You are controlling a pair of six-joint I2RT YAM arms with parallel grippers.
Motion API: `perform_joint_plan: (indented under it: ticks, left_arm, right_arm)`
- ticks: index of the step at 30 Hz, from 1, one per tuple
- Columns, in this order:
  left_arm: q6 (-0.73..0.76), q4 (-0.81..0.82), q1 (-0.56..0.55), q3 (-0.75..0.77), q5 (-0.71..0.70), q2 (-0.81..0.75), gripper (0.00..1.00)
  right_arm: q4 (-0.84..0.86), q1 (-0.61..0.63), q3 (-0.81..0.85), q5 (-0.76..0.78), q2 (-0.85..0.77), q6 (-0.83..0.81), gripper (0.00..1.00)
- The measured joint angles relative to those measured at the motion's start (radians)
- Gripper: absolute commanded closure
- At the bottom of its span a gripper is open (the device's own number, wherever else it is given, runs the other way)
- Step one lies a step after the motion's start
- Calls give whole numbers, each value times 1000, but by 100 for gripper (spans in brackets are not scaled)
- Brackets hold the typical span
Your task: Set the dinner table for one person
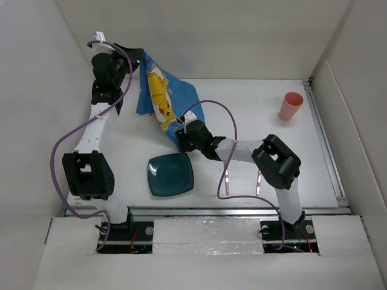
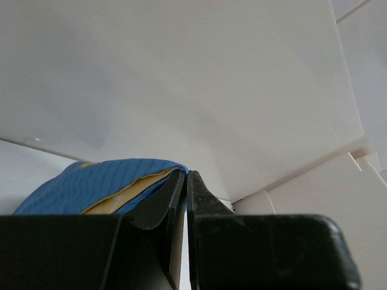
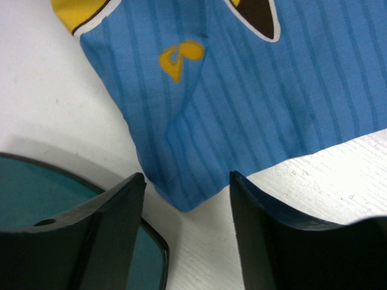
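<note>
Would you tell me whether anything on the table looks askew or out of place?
The blue cloth is not flat. The left tool pinches one edge and holds it up at the far left, so it hangs slanted, its low corner between the fingers of the open right tool, beside the teal plate. The pink cup stands upright.

table (image 1: 254, 103) — cloth (image 1: 160, 96) behind plate (image 1: 171, 175), cup (image 1: 291, 106) right

A robotics lab cell: white panels (image 1: 199, 36) wall a tabletop (image 1: 254, 115) with bolted arms (image 1: 100, 124).

Overhead above table (image 1: 254, 106), wrist views close, sharing cloth (image 1: 181, 93)
</note>
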Motion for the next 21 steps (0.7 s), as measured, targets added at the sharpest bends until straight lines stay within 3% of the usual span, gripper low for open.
perform_joint_plan:
  ticks: [6,7,9,10,11,15,21]
  left_arm:
    - [-1,4,1,-11,1,0,100]
    - [-1,6,1,-15,1,-2,100]
    - [-1,7,4,-22,1,-5,100]
    - [-1,7,6,-24,0,-6,100]
    - [-1,6,6,-26,-1,-7,100]
    - [1,6,11,-26,-5,-13,100]
    - [-29,25,53,-57,10,-48,100]
  right_arm:
    - [0,-1,35,-6,58,11,55]
    - [-2,-1,35,-12,62,11,69]
    - [-3,-1,35,-18,64,16,78]
    - [-2,-1,35,-18,64,18,94]
    - [-1,-1,35,-17,63,17,99]
    - [-18,-1,15,26,26,21,100]
    - [-172,-34,-36,185,-273,-53,100]
